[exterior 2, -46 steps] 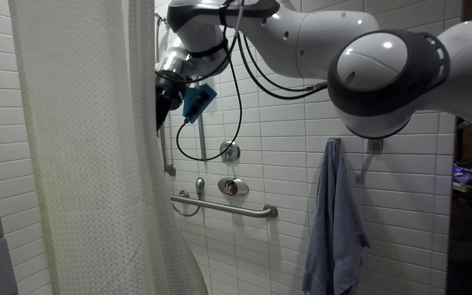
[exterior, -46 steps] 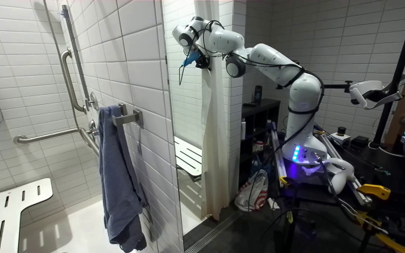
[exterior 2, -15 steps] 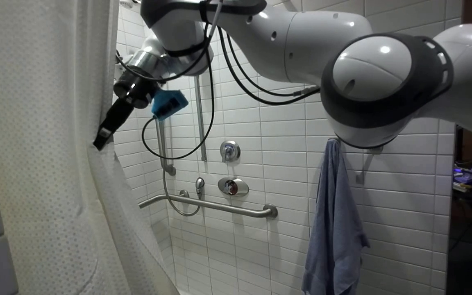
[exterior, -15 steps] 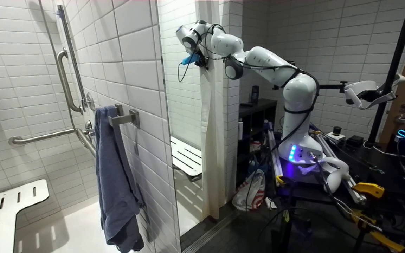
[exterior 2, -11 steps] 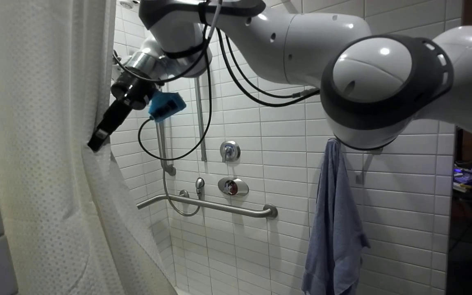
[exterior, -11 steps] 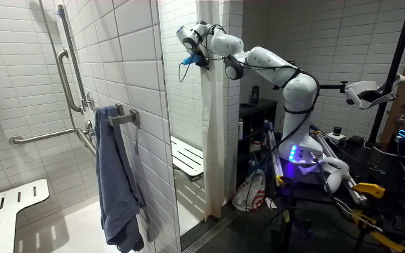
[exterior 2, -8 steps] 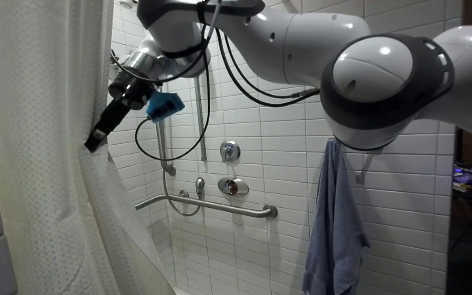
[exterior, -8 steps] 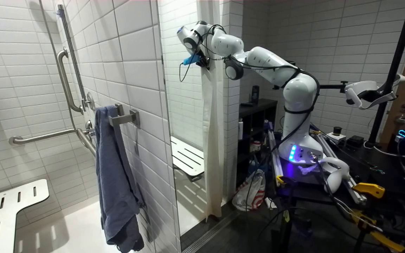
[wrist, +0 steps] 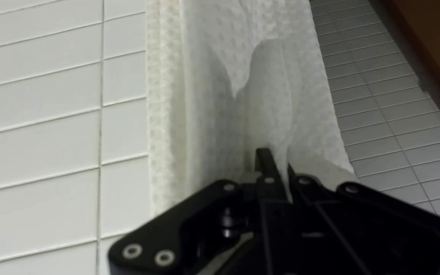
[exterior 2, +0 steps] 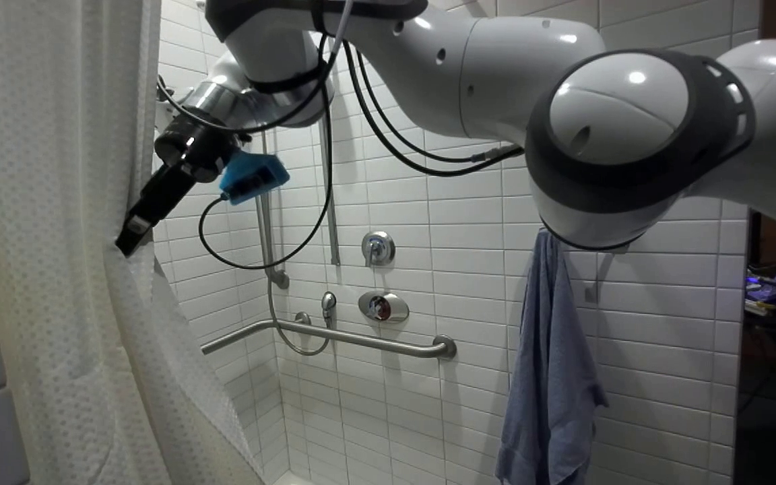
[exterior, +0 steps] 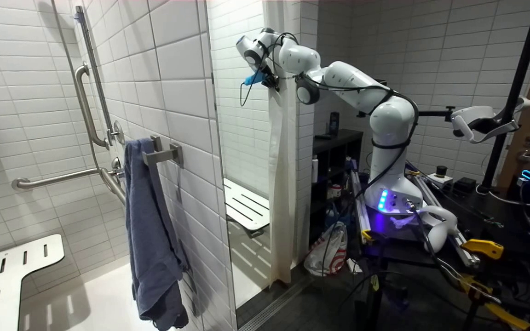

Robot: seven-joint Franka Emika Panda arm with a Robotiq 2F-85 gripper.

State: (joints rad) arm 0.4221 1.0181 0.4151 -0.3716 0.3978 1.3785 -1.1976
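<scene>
A cream, dimpled shower curtain (exterior: 280,193) hangs beside the tiled shower stall. It also fills the left of an exterior view (exterior 2: 44,222) and the middle of the wrist view (wrist: 220,126). My black gripper (wrist: 277,166) is closed on a fold of the curtain, which runs down between the two fingers. The gripper shows at the curtain's edge in both exterior views (exterior: 272,83) (exterior 2: 126,241), tilted downward. Below it the curtain spreads in slanting folds. A blue camera housing (exterior 2: 253,176) sits on the wrist with a looped black cable.
A blue towel (exterior: 152,230) hangs on a wall hook (exterior: 164,155). Steel grab bars (exterior 2: 368,341) and shower valves (exterior 2: 378,249) are on the tiled wall. A slatted bench (exterior: 246,202) is inside the stall. A plastic bag (exterior: 328,250) and a dark shelf (exterior: 338,142) stand near the arm.
The gripper has drawn the curtain's edge leftward in the view facing the valves, uncovering more stall wall. In the view with the robot base, gripper and curtain have shifted slightly right. The grip stays.
</scene>
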